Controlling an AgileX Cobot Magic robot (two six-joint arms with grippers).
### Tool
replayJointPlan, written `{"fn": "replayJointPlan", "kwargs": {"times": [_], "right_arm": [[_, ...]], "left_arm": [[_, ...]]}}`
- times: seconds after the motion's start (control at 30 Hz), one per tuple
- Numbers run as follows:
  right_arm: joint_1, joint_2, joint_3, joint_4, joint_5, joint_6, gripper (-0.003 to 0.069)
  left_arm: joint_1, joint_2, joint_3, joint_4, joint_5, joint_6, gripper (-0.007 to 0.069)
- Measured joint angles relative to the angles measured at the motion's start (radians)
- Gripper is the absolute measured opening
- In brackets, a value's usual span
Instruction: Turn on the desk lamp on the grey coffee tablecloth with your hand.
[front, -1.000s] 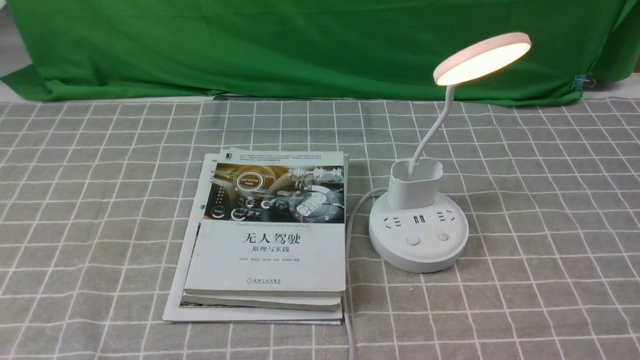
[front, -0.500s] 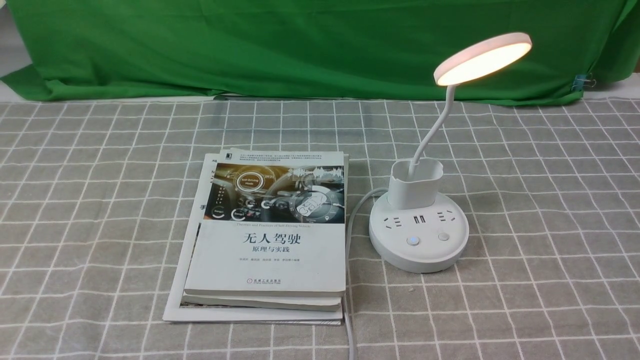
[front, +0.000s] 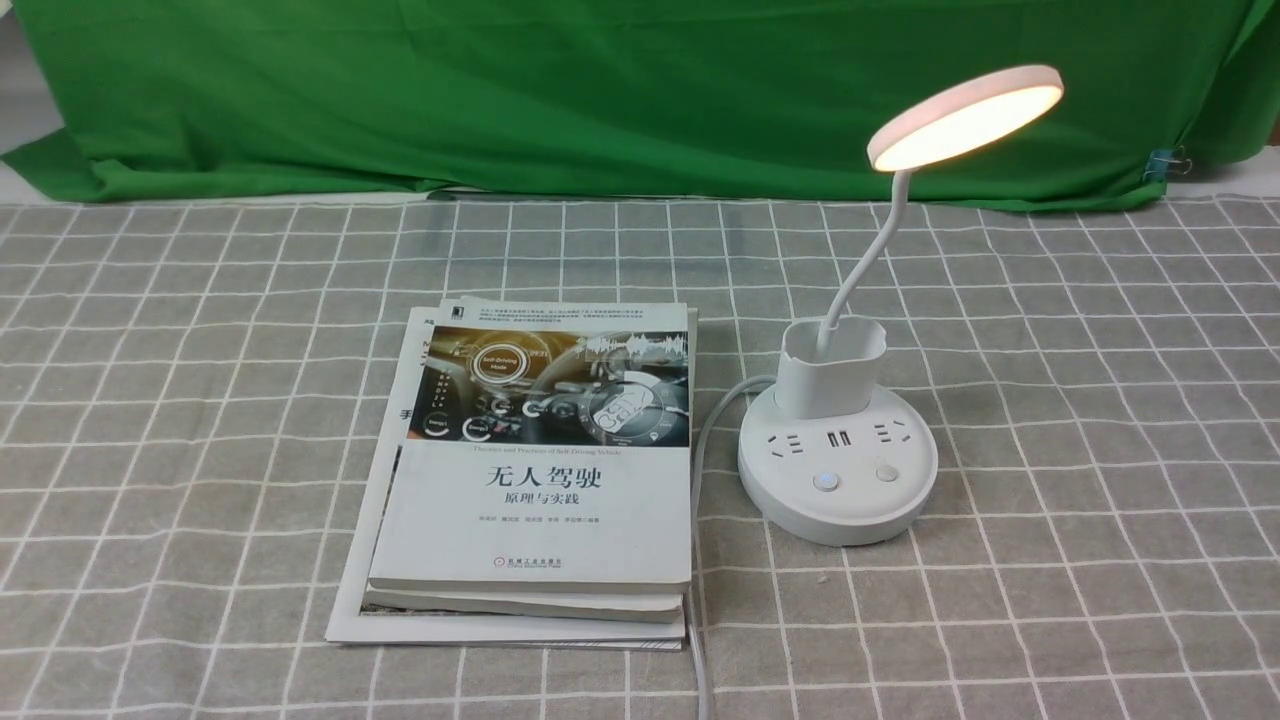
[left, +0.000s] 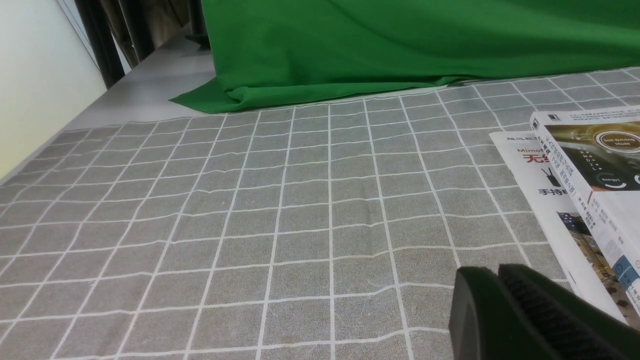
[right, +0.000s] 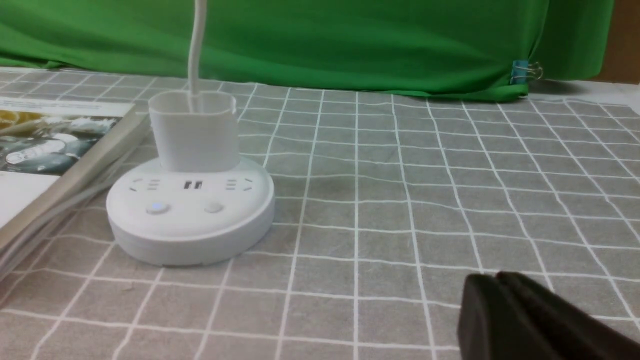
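The white desk lamp (front: 838, 470) stands on the grey coffee tablecloth (front: 1100, 400), right of middle. Its disc head (front: 965, 117) glows warm white. The left button (front: 825, 482) on its round base shows a faint blue light; the right button (front: 886, 472) is dark. The lamp base also shows in the right wrist view (right: 190, 210). No arm shows in the front view. My right gripper (right: 495, 280) is shut and empty, low over the cloth, well to the right of the base. My left gripper (left: 497, 272) is shut and empty over the cloth left of the books.
A stack of books (front: 535, 470) lies left of the lamp, also in the left wrist view (left: 590, 190). The lamp's white cable (front: 700, 470) runs between books and base toward the front edge. A green cloth (front: 600, 90) hangs at the back.
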Motion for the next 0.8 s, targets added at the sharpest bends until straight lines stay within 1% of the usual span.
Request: {"fn": "replayJointPlan", "kwargs": {"times": [0.53, 0.8], "right_arm": [[0.000, 0.000, 0.000, 0.000, 0.000, 0.000, 0.0115], [0.000, 0.000, 0.000, 0.000, 0.000, 0.000, 0.0133]], "left_arm": [[0.000, 0.000, 0.000, 0.000, 0.000, 0.000, 0.0019], [0.000, 0.000, 0.000, 0.000, 0.000, 0.000, 0.0019]]}}
